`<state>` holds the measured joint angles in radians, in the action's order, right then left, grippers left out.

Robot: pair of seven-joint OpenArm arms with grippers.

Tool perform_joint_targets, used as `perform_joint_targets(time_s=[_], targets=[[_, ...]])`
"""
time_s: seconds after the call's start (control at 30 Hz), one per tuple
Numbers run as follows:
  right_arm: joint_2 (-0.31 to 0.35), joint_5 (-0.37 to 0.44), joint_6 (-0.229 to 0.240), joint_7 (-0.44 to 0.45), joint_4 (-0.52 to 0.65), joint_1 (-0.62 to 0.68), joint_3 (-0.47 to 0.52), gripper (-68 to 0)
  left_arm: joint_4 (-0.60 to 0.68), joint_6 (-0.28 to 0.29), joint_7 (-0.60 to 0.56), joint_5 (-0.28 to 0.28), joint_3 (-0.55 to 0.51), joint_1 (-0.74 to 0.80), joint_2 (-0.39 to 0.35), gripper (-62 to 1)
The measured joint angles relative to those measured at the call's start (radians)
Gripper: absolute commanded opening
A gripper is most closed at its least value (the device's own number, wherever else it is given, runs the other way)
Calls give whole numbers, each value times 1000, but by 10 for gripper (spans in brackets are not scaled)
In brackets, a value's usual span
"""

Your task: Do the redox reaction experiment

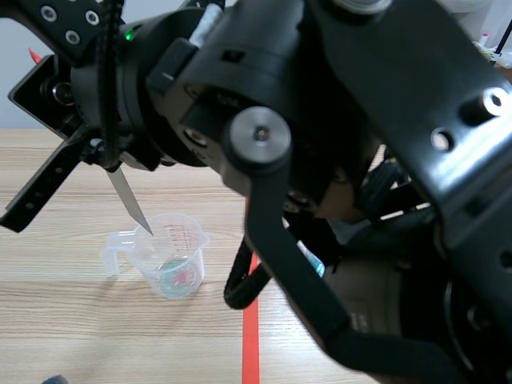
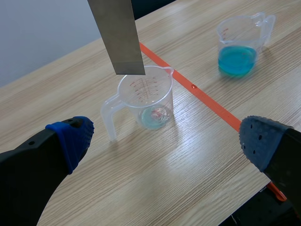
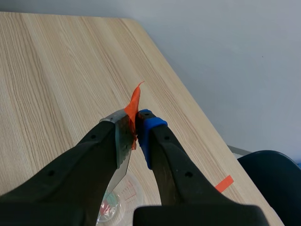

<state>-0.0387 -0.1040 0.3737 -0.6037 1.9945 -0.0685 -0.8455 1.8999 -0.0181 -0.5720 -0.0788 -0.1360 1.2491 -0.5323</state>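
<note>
Scene view: the right arm reaches left, with a metal strip slanting down to the rim of a clear measuring cup on the bench, left of the tape line.

Left wrist view: the left fingers are spread wide and empty, with the measuring cup ahead between them.

Right wrist view: the right fingers clamp the metal strip above the measuring cup.

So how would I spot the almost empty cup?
On the wooden table, find the orange tape line. The cup stands beside it, under the end of the metal strip. The other cup across the line holds blue liquid; this one has only a pale puddle.
</note>
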Motion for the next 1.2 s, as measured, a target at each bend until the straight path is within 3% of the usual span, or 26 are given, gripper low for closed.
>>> perform_joint_targets(time_s=[1.2], targets=[[0, 0, 0, 19, 0, 0, 0, -669, 0, 0, 0, 0, 0, 0, 0, 14]])
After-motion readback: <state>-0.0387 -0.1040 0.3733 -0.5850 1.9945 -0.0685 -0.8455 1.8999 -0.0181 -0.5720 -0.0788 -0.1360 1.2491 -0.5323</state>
